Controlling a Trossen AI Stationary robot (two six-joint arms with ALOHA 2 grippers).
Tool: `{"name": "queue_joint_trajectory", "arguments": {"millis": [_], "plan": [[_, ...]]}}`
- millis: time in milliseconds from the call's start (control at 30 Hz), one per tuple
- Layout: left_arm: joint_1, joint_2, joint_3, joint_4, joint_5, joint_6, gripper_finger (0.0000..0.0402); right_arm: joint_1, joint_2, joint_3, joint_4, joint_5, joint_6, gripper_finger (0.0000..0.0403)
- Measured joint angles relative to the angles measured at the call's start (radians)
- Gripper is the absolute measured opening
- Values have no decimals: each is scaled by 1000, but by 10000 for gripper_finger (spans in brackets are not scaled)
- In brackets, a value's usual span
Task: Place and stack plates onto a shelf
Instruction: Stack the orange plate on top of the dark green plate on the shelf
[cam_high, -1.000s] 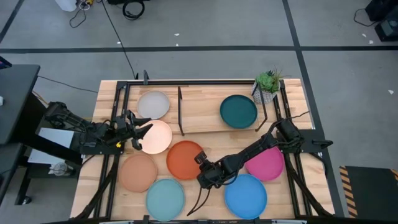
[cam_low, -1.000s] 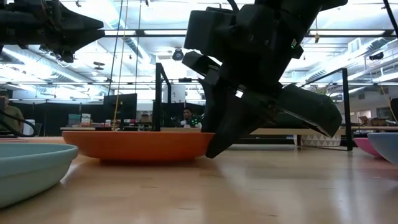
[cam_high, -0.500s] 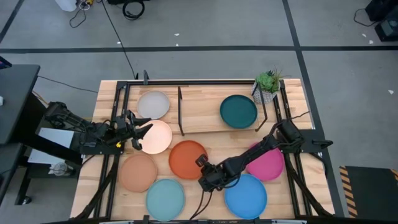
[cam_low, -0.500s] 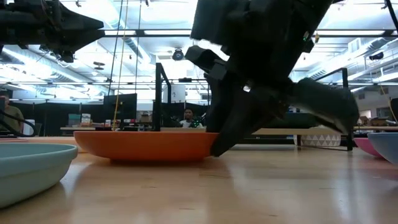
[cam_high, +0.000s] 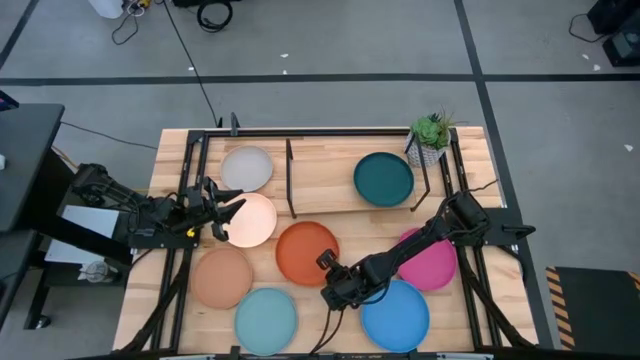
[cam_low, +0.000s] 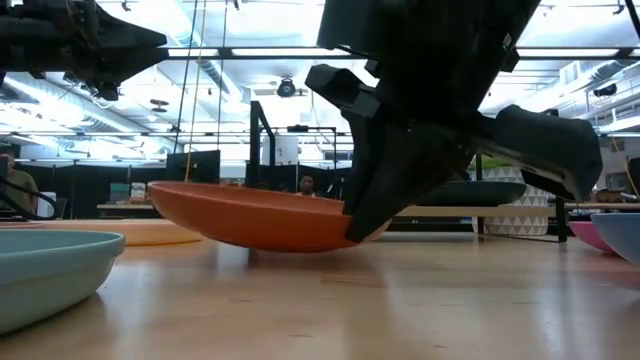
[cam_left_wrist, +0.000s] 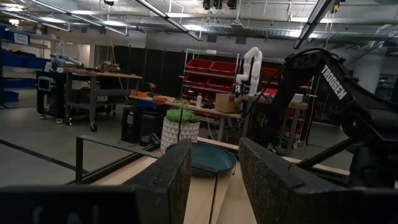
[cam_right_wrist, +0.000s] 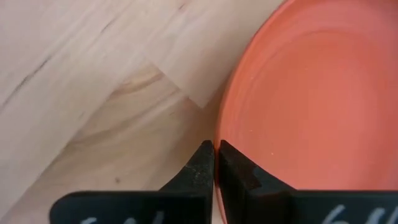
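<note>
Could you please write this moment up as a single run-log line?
right gripper: shut on orange plate rim, plate tilted, far edge off table | left gripper: open, above pale peach plate | shelf: holds dark teal plate

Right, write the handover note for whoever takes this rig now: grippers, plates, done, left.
Right gripper: shut on the orange plate at its near rim; plate tilted, one side off the table.
Left gripper: open, empty, hovering by the pale peach plate.
On the shelf: dark teal plate.
On the table: grey-white plate, tan plate, light blue plate, bright blue plate, magenta plate, plus the peach one.
Done: one shelved. Left: shelve the orange plate, then stack the other six.
</note>
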Motion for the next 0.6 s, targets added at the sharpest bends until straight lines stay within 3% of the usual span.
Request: {"name": "queue_joint_trajectory", "arguments": {"millis": [233, 600], "plan": [[0, 0, 0, 0, 0, 0, 142, 8, -10, 87, -107, -19, 28, 17], [0, 0, 0, 0, 0, 0, 142, 14, -13, 280, -470, -22, 190, 17]]}}
